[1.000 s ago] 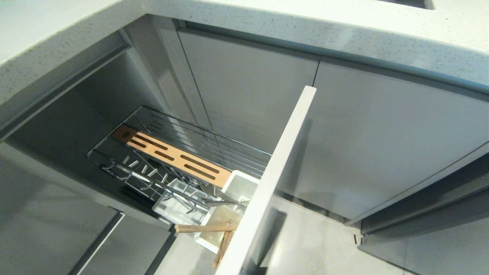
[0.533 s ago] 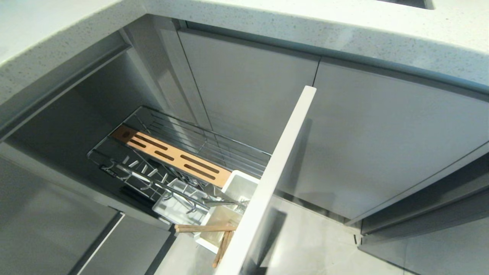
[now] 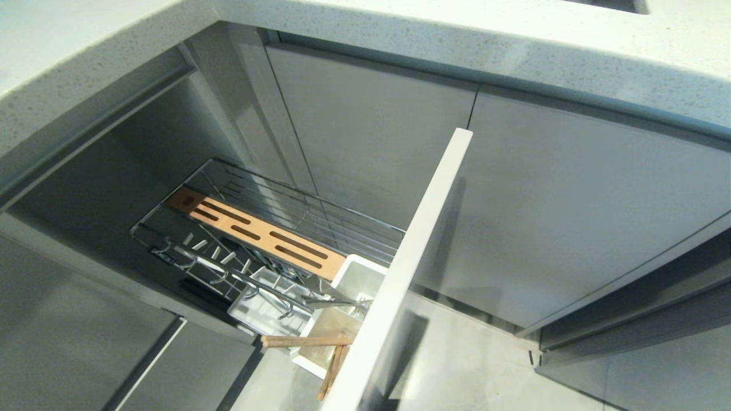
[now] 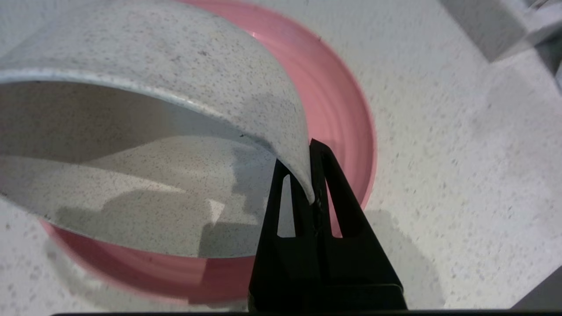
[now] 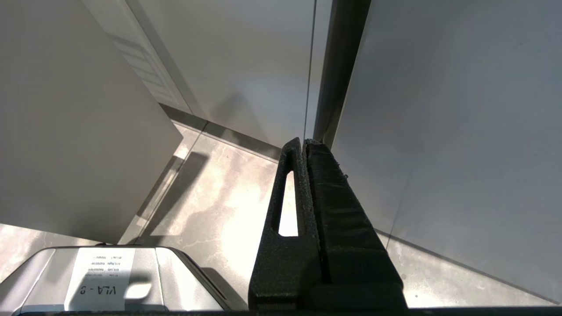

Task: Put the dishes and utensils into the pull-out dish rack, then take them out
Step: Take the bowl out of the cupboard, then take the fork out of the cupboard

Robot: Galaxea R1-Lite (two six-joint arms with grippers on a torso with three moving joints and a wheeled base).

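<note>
The left pincer (image 4: 314,193) is clamped tight on the rim of the bowl (image 4: 167,87), one finger inside the wall, one outside. The bowl hangs tilted over the plate (image 4: 347,114), which lies flat on the speckled tabletop (image 4: 461,131); I can't tell whether the bowl's low edge touches the plate or clears it. In the wrist picture the plate peeks out from behind the bowl from about one o'clock round to six.

Down below, the rack (image 3: 274,228) is pulled out, its front panel (image 3: 411,251) standing open at the middle of the head view. The chopsticks (image 3: 320,348) poke out of the white caddy (image 3: 348,297) at around seven o'clock from the panel's middle, with the spoon (image 3: 334,303) lying just above them across the caddy. The utensils look loaded, then, and the dishes are already being unloaded.

To carry this off well, I'd want the bowl settled on the plate before the pincer lets go. It's a rim pinch, so a slow, smooth carry seems wise, since the bowl could pivot in the grip. Lower it onto the pink plate on the tabletop.

The right pincer (image 5: 305,149) hangs parked near the cabinet doors (image 5: 439,131), fingers pressed together on nothing.
</note>
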